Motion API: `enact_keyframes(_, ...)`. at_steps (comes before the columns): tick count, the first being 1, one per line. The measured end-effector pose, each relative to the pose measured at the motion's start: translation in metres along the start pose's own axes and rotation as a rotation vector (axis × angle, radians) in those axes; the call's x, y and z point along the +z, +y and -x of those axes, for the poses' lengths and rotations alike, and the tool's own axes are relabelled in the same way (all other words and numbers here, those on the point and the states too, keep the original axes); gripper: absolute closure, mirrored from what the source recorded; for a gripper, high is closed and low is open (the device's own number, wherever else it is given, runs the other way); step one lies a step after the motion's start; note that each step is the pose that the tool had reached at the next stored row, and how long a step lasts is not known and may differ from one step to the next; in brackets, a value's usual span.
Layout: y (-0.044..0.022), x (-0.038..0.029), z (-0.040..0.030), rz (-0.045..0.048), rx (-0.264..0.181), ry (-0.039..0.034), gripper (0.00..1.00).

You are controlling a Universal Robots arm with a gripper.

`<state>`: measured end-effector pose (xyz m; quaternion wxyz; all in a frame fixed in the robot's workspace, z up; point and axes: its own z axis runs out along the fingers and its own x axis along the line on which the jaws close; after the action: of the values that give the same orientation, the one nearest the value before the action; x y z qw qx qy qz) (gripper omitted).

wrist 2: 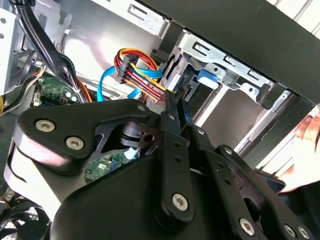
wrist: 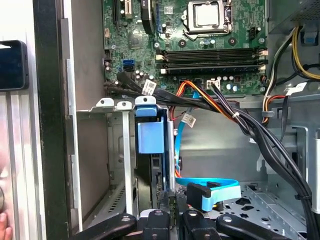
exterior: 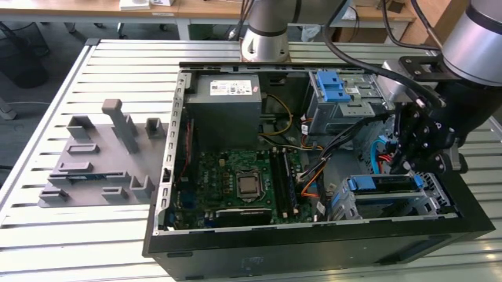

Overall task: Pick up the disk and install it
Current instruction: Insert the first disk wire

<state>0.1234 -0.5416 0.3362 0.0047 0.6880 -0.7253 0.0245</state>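
Slatted metal table (exterior: 94,247), maybe lab rm.

The place looks like a robotics lab or workshop: an open desktop computer case (exterior: 314,176) lies on a slatted aluminium workbench (exterior: 94,247), a grey moulded fixture (exterior: 98,158) at its nine o'clock, wooden desks (exterior: 196,9) at twelve.

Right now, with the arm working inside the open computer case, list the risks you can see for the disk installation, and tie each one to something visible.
1. Loose cables: the red, orange and black bundle and the blue flat cable cross beside the drive bay, so the gripper might snag or unplug one.
2. A hand rests near the case edge; arm motion could strike it.
3. The motherboard lies exposed close by; a slip could damage it.
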Motion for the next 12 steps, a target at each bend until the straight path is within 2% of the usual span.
enact_keyframes(12,-0.0021,0.0014,-0.0068,0.0114,0.0,0.0003,0.83)
